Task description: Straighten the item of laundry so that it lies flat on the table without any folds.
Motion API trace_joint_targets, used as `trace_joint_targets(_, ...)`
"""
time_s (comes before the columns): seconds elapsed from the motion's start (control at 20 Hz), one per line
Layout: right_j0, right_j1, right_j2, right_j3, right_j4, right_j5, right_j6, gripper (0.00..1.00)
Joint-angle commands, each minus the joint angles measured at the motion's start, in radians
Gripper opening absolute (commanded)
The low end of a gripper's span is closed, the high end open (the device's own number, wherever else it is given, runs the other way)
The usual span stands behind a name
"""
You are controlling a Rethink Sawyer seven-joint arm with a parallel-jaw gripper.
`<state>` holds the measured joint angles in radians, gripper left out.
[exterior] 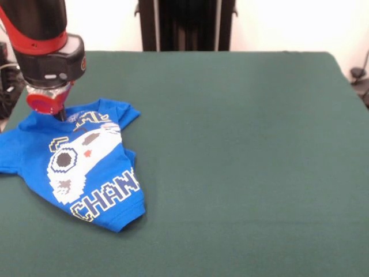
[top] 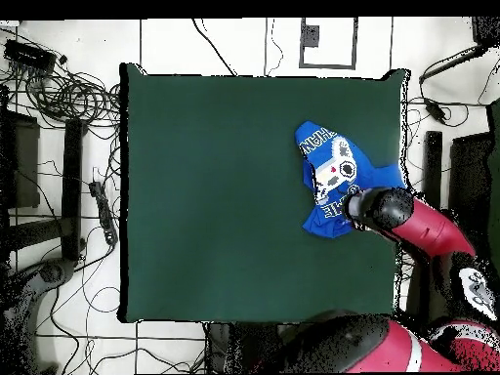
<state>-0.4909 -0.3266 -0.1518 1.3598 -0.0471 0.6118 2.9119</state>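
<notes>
The item of laundry, a small bright blue T-shirt with a white-grey pixel print and yellow-outlined letters, lies crumpled near the left edge of the green table. Its lower part is folded under and its far edge is bunched. My gripper is down at that far edge, its tips showing as one narrow dark stub pressed together in the cloth. From overhead, the shirt is at the table's right side, with the gripper over its lower edge.
The table's left edge in the front view runs close to the shirt's sleeve. Cables and stands lie on the floor around the table. The red arm reaches in from the lower right in the overhead view.
</notes>
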Motion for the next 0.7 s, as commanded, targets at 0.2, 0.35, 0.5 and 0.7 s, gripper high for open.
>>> trace_joint_targets(0.2,0.048,0.108,0.074,-0.06,-0.007,0.05,-0.026,0.0)
trace_joint_targets(0.35,0.04,0.117,0.067,-0.054,-0.018,0.054,-0.042,0.0)
trace_joint_targets(0.5,0.01,0.133,0.088,-0.029,-0.028,-0.006,-0.068,0.0)
trace_joint_targets(0.7,-0.014,0.164,0.106,-0.011,-0.035,-0.072,-0.072,0.0)
